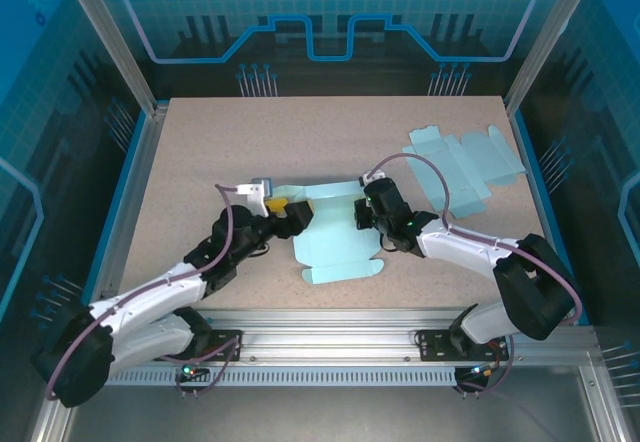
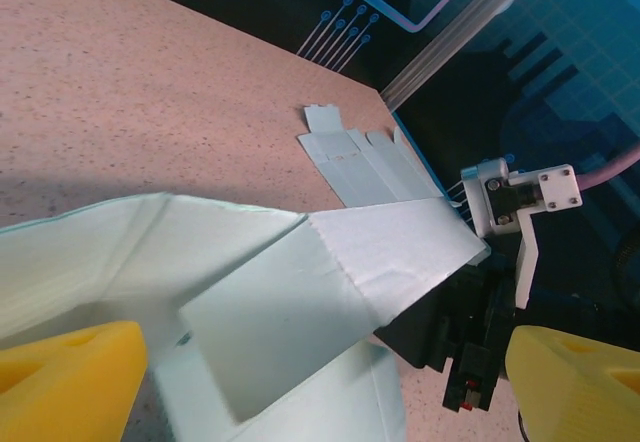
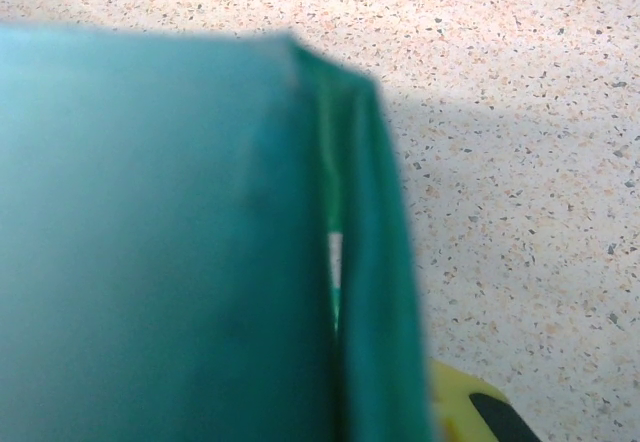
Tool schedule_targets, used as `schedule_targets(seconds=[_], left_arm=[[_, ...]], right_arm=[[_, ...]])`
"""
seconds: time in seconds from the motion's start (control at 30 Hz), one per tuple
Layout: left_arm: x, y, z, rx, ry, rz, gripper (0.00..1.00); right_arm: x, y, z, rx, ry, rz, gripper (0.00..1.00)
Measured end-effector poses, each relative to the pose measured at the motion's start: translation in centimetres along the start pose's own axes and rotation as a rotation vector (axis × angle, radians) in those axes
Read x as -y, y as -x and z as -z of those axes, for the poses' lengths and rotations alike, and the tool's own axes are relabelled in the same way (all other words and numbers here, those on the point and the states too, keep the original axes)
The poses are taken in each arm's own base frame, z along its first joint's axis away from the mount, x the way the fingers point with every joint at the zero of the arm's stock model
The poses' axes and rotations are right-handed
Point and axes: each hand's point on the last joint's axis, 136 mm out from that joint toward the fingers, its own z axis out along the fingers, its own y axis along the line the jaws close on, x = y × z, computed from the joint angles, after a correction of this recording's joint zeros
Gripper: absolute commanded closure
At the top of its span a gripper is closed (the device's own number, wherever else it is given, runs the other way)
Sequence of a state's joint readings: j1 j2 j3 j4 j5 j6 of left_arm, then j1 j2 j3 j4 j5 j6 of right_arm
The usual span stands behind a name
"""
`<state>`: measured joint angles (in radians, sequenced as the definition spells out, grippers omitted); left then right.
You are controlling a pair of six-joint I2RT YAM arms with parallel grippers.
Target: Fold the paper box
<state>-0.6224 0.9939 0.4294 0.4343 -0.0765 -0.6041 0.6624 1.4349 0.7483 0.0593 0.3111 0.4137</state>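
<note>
The light blue paper box (image 1: pixel 335 242) lies part-folded at the table's centre, with one wall raised along its back side. My left gripper (image 1: pixel 284 211) is at its left edge. In the left wrist view that gripper (image 2: pixel 320 367) stands open, its yellow fingers (image 2: pixel 70 377) wide apart, with the box's flaps (image 2: pixel 300 302) between them and untouched. My right gripper (image 1: pixel 366 214) is shut on the right end of the raised back wall. That wall (image 3: pixel 170 242) fills the near field of the right wrist view, beside one yellow finger (image 3: pixel 462 410); the other finger is hidden behind the paper.
A second, flat box blank (image 1: pixel 465 160) lies at the back right of the table, also seen as (image 2: pixel 365 162). Aluminium frame rails (image 1: pixel 400 322) run along the near edge, and blue panels enclose the table.
</note>
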Motion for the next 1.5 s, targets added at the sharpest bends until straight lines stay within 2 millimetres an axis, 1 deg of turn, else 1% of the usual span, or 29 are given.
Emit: schedule_targets(seconds=[0.1,0.23,0.3,0.4,0.47,0.5,0.57,0.67,0.77,0.8,0.87,0.93,1.07,1.2,1.33,1.5], left_arm=[[0.0,0.2,1.1,-0.002,0.011,-0.004,0.15],[0.6,1.3,3.4,0.021,0.009,-0.036,0.2],[0.6,2.3,4.7,0.051,0.033,-0.063,0.25],[0.0,4.7,6.9,0.134,0.107,-0.09,0.33],[-1.2,6.6,8.7,0.209,0.186,-0.1,0.36],[-1.7,7.2,9.3,0.234,0.215,-0.097,0.37],[-3.8,8.6,10.6,0.288,0.319,-0.102,0.37],[-7.1,9.1,11.1,0.3,0.456,-0.092,0.38],[-9.7,8.7,10.1,0.251,0.542,-0.092,0.39],[-10.2,8.6,9.6,0.235,0.551,-0.093,0.39],[-11.1,8.1,7.8,0.191,0.545,-0.091,0.41],[-11.6,7.3,5.8,0.146,0.51,-0.098,0.41],[-11.4,5.9,2.4,0.077,0.405,-0.098,0.41],[-11.1,4.3,-0.2,0.011,0.315,-0.088,0.41],[-10.6,3.3,-1.5,-0.023,0.24,-0.08,0.41],[-9.6,2.7,-2.1,-0.033,0.173,-0.079,0.41]], right_arm=[[0.0,0.0,0.0,0.0,0.0,0.0,1.0],[-0.1,0.3,0.1,0.002,0.001,-0.001,1.0],[-0.1,0.4,0.1,0.005,0.002,-0.001,1.0],[-0.2,0.4,0.1,0.003,0.005,-0.001,1.0],[-0.2,0.4,0.1,0.003,0.006,-0.001,1.0],[-0.2,0.4,0.1,0.003,0.007,-0.001,1.0],[-0.3,0.3,0.1,0.001,0.012,-0.001,1.0],[-0.5,0.3,0.1,-0.003,0.024,-0.001,1.0],[-0.6,0.2,0.1,-0.006,0.032,-0.001,1.0],[-0.7,0.2,0.2,-0.006,0.033,-0.001,1.0],[-0.7,0.2,0.3,-0.008,0.035,-0.001,1.0],[-0.7,0.3,0.3,-0.007,0.036,-0.001,1.0],[-0.8,0.3,0.4,-0.011,0.041,-0.001,1.0],[-1.2,0.7,0.4,-0.01,0.057,-0.003,1.0],[-1.5,1.2,0.1,-0.009,0.064,-0.01,1.0],[-1.2,1.1,-0.4,-0.031,0.062,-0.028,1.0]])
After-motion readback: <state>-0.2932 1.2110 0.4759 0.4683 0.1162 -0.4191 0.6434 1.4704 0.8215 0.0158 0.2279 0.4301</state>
